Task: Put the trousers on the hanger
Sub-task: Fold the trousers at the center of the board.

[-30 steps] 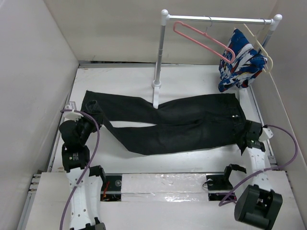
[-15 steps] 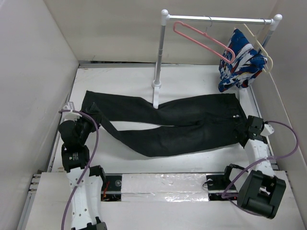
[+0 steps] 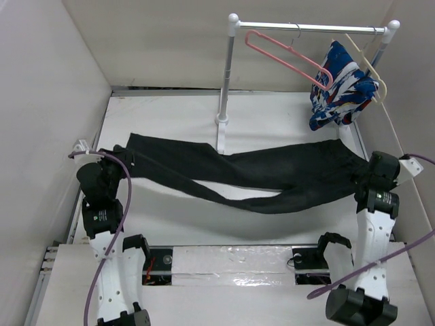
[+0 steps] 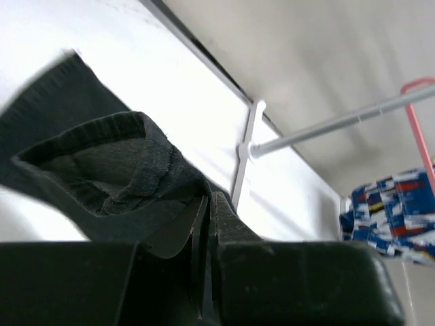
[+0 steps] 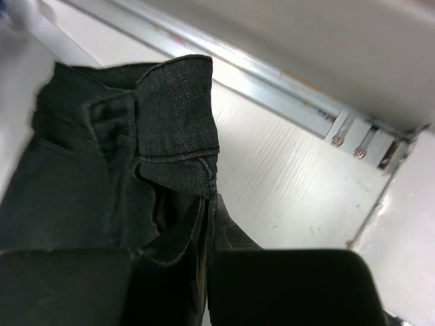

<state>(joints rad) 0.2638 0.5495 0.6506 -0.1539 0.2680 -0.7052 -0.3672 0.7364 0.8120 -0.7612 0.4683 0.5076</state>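
The left fingers (image 4: 230, 227) are clamped on a leg hem of the trousers (image 3: 272, 173). The right fingers (image 5: 230, 234) are clamped on the waistband. The trousers sag between both over the bench (image 3: 170, 115). The pink hanger (image 3: 285, 58) hangs empty on the rail (image 3: 306, 28).

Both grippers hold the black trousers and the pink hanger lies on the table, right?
No: the top external view shows the pink hanger hanging on the rail. The left gripper and right gripper do hold the black trousers.

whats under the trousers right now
White table shows around the trousers, clamped by the left gripper and right gripper. Whatever is directly beneath the fabric is covered.
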